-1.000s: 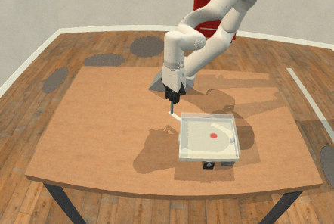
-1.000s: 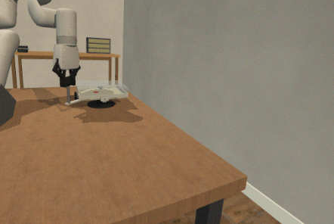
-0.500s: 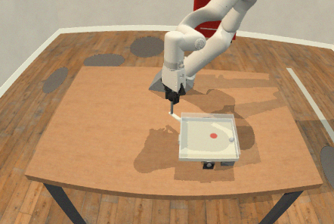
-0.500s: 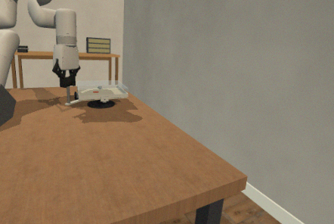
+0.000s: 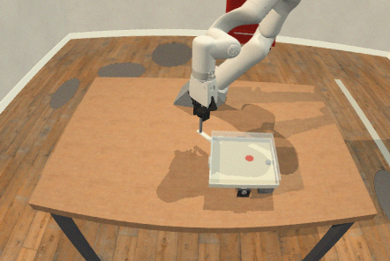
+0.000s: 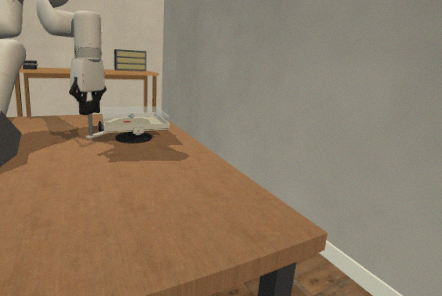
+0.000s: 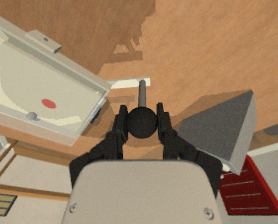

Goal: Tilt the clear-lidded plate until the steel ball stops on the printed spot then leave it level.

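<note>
Worktop (image 5: 132, 169): wooden, carries all items; the arm's grey base (image 5: 181, 99) stands near the far edge, about mid-length.

Arm (image 5: 247, 28): reaches down toward the middle of the worktop.

Plate (image 5: 221, 156): sits in the near right quarter on a dark pedestal (image 6: 134, 138). In the exterior view it appears tilted, lower on the handle side. Clear lid in place.

Pincer (image 7: 142, 120): clamped on the round black knob (image 7: 142, 123) of the handle (image 5: 201, 127), which joins the plate's far left corner by a white arm.

Spot (image 5: 249, 158): red, near the plate's centre.

Ball (image 5: 267, 161): is just clear of the plate's right wall, beside the spot but apart from it. Not on target.

Risks, as judged: a steep tilt would send the ball past the spot to the opposite wall. Levelling too late lets it roll on. The knob is round, so it may slip in the jaws and leave the plate off level. Releasing with a jolt could disturb a settled ball.
</note>
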`<act>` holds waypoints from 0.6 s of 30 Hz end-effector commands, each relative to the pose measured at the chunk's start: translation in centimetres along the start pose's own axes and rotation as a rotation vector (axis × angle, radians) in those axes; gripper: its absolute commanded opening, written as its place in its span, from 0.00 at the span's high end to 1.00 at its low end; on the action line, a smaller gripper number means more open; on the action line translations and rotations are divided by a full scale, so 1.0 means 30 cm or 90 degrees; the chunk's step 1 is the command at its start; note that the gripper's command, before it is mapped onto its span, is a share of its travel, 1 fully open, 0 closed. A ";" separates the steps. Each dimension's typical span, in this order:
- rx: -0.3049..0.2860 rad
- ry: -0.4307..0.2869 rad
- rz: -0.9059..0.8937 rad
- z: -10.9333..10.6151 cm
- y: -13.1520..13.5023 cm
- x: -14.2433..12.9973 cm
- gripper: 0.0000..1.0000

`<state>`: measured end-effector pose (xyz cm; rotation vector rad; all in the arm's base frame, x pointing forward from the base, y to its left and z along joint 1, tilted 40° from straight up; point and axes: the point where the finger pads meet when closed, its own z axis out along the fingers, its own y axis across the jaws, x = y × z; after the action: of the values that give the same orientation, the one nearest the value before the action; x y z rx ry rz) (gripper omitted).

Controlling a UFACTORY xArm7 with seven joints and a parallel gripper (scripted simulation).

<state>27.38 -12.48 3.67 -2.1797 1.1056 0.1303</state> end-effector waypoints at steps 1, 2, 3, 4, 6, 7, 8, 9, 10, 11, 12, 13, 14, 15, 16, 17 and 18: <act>0.000 0.001 0.000 -0.002 -0.001 0.001 1.00; 0.000 0.001 0.000 -0.002 -0.001 0.001 1.00; 0.000 0.001 0.000 -0.002 -0.001 0.001 1.00; 0.000 0.001 0.000 -0.002 -0.001 0.001 1.00; 0.000 0.001 0.000 -0.002 -0.001 0.001 1.00; 0.000 0.001 0.000 -0.002 -0.001 0.001 1.00; 0.000 0.001 0.000 -0.002 -0.001 0.001 1.00; 0.000 0.001 0.000 -0.001 -0.001 0.002 1.00; 0.000 0.001 0.000 0.000 0.000 0.002 1.00; 0.000 0.001 0.000 0.001 0.000 0.002 1.00; 0.000 0.001 0.000 0.002 0.001 0.002 1.00; 0.000 0.001 0.000 0.003 0.001 0.003 1.00; 0.000 0.001 0.000 0.003 0.001 0.003 1.00; 0.000 0.001 0.000 0.004 0.002 0.003 1.00; 0.000 0.001 0.000 0.005 0.002 0.003 1.00; 0.000 0.001 0.000 0.006 0.003 0.004 1.00; 0.000 0.001 0.000 0.007 0.003 0.004 1.00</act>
<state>27.41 -12.45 3.48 -2.1792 1.1058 0.1296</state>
